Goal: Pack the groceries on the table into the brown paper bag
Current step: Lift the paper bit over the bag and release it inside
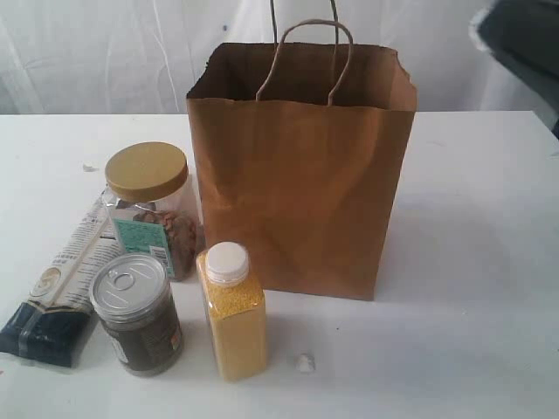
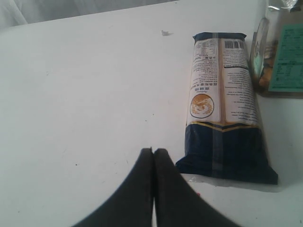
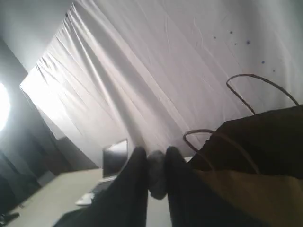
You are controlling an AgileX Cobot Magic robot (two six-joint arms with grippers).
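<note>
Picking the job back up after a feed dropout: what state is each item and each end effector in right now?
brown paper bag: upright, mouth open.
tan-lidded clear jar: upright, lid on.
silver-lidded dark jar: upright, sealed.
white-capped yellow bottle: upright, capped.
long white-and-navy packet: lying flat.
left end effector: shut, empty.
right end effector: near the bag, grip unclear.

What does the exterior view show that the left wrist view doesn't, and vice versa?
Exterior only: the paper bag, the yellow bottle and the dark jar.
Left wrist only: the left tool, closed, near the packet's navy end.
Both: the packet, the clear jar with its green label, and the table.
</note>
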